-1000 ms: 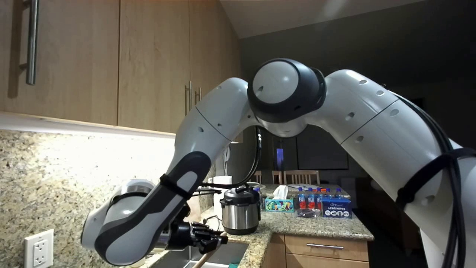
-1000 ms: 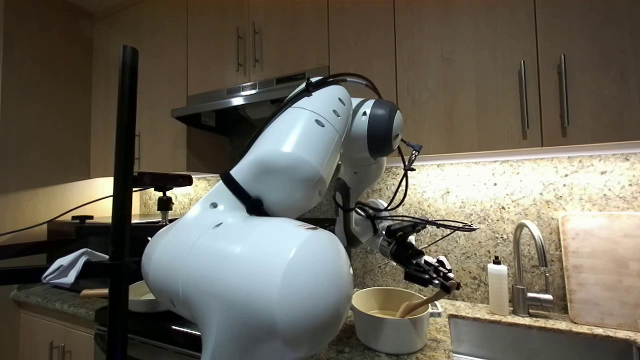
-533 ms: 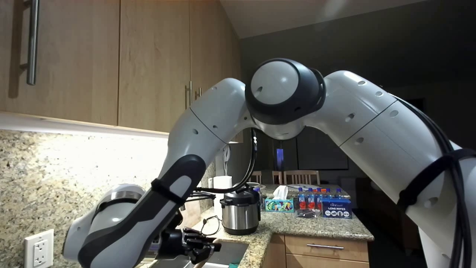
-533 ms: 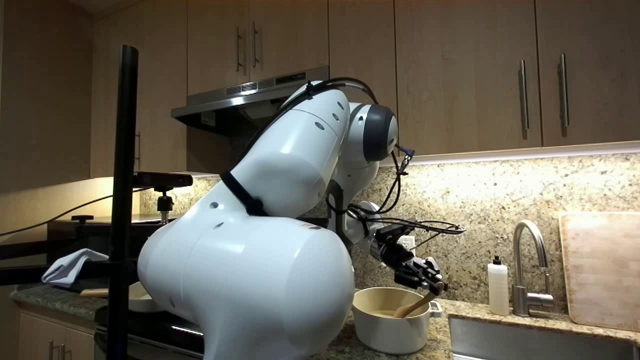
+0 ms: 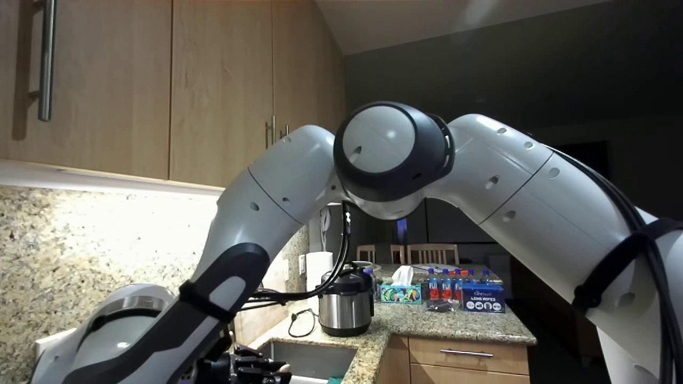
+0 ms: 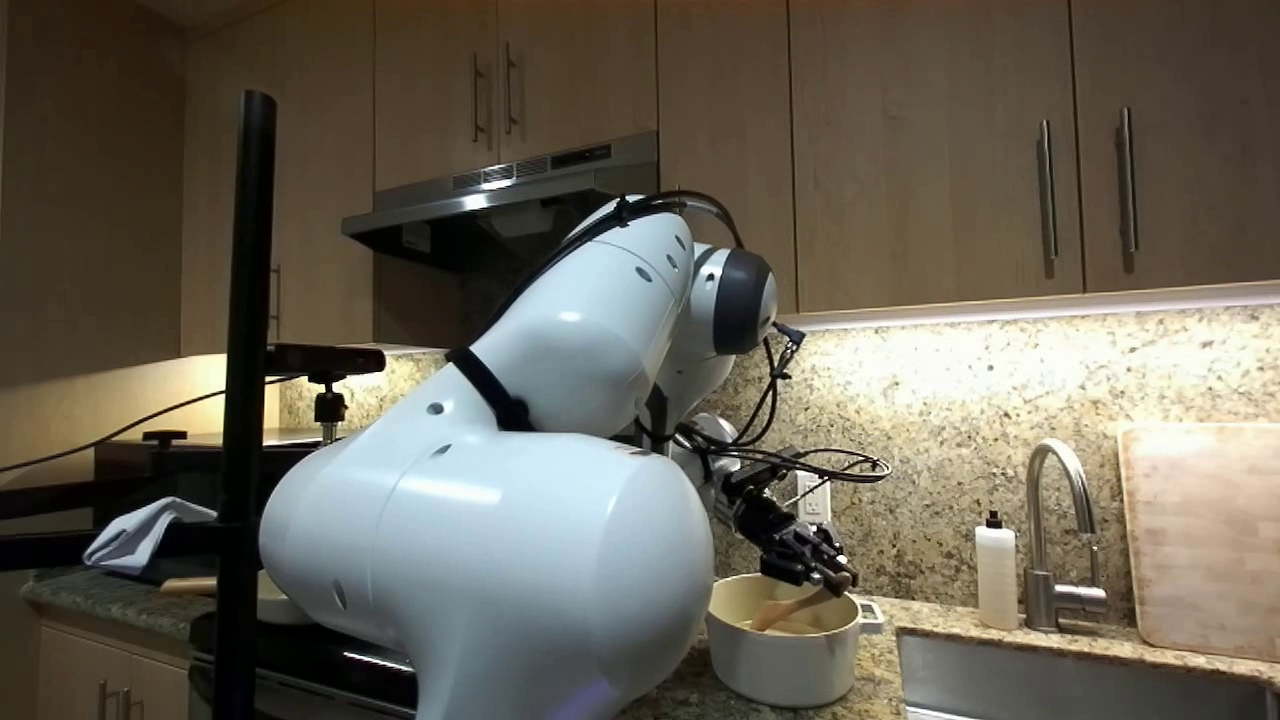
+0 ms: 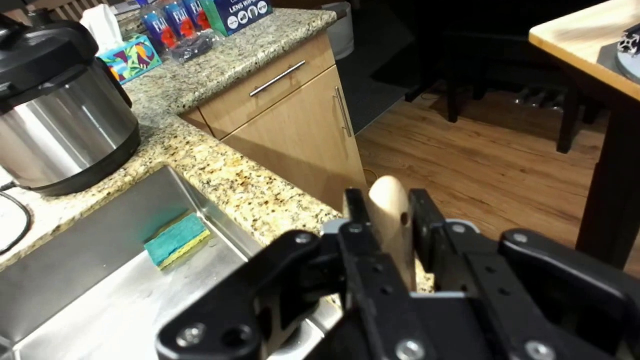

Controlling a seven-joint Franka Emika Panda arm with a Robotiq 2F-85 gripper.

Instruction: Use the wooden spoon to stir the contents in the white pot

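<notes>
The white pot (image 6: 785, 668) stands on the counter, with a cream interior and a side handle. It is out of view in the wrist view. The wooden spoon (image 6: 798, 606) leans in the pot, its head down inside near the left part and its handle rising over the right rim. My gripper (image 6: 838, 578) is above the pot's right side, shut on the upper end of the handle. In the wrist view the handle end (image 7: 392, 220) sits between the gripper's fingers (image 7: 389, 202). The gripper (image 5: 275, 372) shows at the bottom edge of an exterior view. The pot's contents are barely visible.
A steel sink (image 6: 1080, 680) adjoins the pot, with a sponge (image 7: 176, 240) inside. A soap bottle (image 6: 996, 575), faucet (image 6: 1045, 540) and cutting board (image 6: 1205, 540) stand behind. A silver pressure cooker (image 5: 346, 304) stands beyond the sink. A pan (image 6: 280, 598) is at the left.
My gripper and arm have moved left and lower in both exterior views. The spoon's head has shifted left inside the pot. The pot has stayed nearly in place.
</notes>
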